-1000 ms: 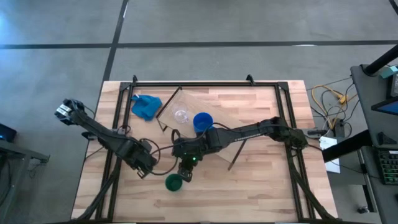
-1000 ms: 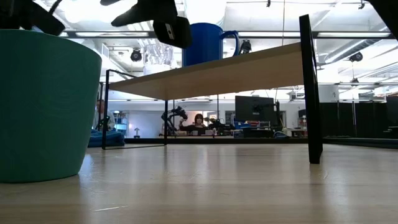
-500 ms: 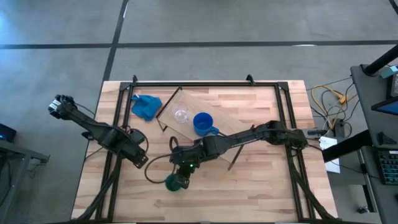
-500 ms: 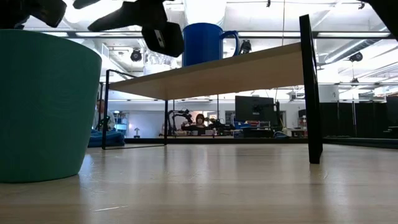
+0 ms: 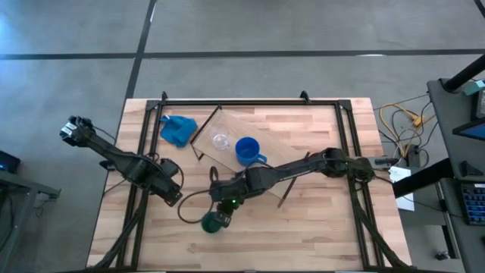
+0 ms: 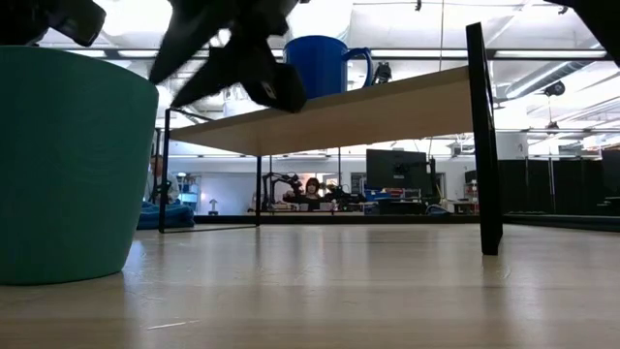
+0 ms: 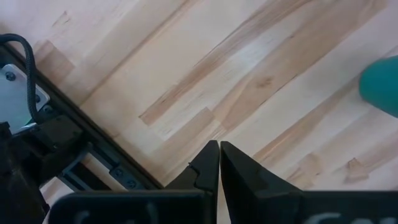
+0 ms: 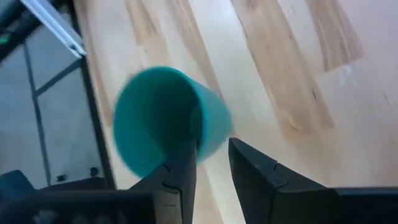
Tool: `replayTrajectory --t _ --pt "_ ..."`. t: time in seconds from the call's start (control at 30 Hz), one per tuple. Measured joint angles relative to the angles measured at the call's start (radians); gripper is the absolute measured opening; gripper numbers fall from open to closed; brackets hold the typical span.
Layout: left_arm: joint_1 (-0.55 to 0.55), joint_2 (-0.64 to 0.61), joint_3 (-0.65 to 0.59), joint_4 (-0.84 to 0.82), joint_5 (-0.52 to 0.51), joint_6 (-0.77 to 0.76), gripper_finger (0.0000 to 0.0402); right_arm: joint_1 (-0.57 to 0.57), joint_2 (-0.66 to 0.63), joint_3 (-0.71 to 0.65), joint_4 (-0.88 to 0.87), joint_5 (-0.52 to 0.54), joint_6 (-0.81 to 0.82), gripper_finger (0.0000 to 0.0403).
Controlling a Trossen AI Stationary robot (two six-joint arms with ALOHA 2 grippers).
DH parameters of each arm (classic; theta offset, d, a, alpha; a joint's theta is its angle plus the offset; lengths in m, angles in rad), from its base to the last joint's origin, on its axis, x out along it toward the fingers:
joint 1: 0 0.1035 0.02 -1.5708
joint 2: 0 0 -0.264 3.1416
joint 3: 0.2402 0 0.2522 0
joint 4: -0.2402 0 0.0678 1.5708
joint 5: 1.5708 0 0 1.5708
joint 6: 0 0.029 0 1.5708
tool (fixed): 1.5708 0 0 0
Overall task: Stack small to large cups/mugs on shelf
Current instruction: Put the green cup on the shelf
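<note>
Lowered since a second ago, right hand [image 5: 220,214] is straddling the green cup's [image 5: 211,222] rim, fingers apart. Surface [image 5: 318,227] is carrying the shelf [image 5: 282,152], which is bearing blue mug [image 5: 247,150] and glass cup [image 5: 220,140]. Left hand [image 5: 173,195] is waiting, fingers together.

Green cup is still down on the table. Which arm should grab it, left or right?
Right. Its pincer hangs open right at the green cup's rim, one finger at the wall. The left pincer is shut and off to the side, near the table frame.
</note>
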Motion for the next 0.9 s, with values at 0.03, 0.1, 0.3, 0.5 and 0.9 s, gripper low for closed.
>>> replayTrajectory --t 0.03,0.1,0.3,0.5,0.9 --pt "0.000 0.003 0.000 -0.001 0.000 0.000 0.0000 0.000 0.001 -0.001 -0.007 0.000 0.000 0.0089" --pt "0.000 0.009 0.000 0.000 0.000 0.002 0.0000 0.001 0.002 -0.002 -0.001 0.003 0.006 0.0088" --pt "-0.001 0.012 0.000 0.000 0.000 0.004 0.0000 0.008 0.006 -0.005 0.002 0.004 0.011 0.0090" --pt "-0.001 0.005 0.000 0.001 0.000 0.003 0.0000 0.022 0.012 -0.006 0.025 0.004 0.018 0.0086" --pt "-0.001 0.005 0.000 0.007 0.000 0.001 0.0000 0.020 0.014 -0.026 0.039 0.041 0.026 0.0084"
